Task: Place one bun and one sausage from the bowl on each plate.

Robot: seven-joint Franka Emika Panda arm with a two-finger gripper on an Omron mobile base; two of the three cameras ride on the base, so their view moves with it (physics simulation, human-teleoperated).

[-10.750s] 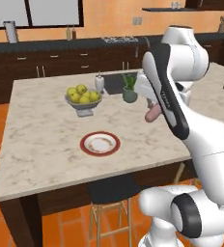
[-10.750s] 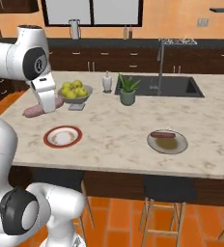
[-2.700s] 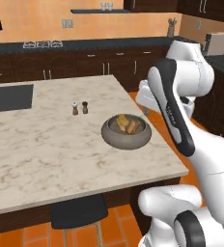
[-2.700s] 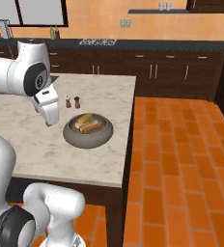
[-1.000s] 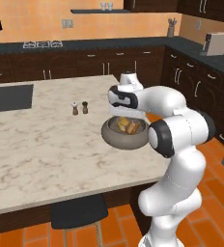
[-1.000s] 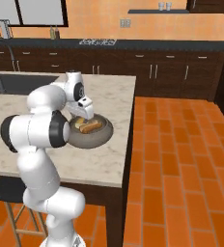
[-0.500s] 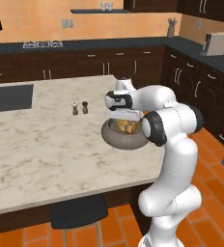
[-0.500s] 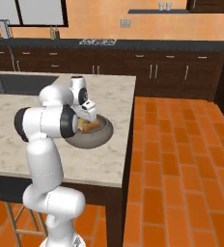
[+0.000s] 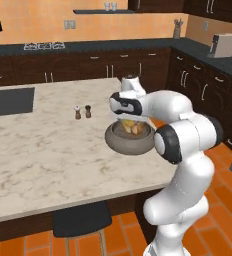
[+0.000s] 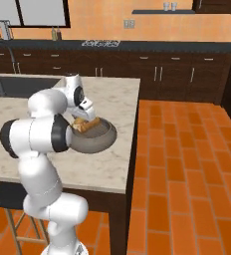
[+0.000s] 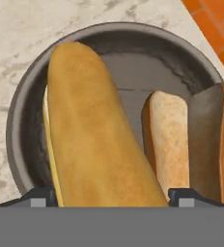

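Gripper (image 11: 111,195) rising from bowl (image 11: 22,111), one fingertip (image 11: 39,195) on each side of long bun (image 11: 92,135), jaws wide; bun lifted between them. Second bun (image 11: 169,140) just beside. Bowl on counter (image 9: 48,150) near its corner. Shakers (image 9: 83,111) beyond bowl.

Around the bowl (image 9: 129,141) the marble counter (image 9: 43,150) lies bare on its near side and off toward the sink (image 9: 9,100). The salt and pepper shakers (image 9: 83,111) stand apart, beyond the bowl toward the sink. Inside the bowl it's crowded: a long bun (image 11: 92,135) is being lifted from the middle, a second bun (image 11: 168,137) just beside it, bare floor behind them.
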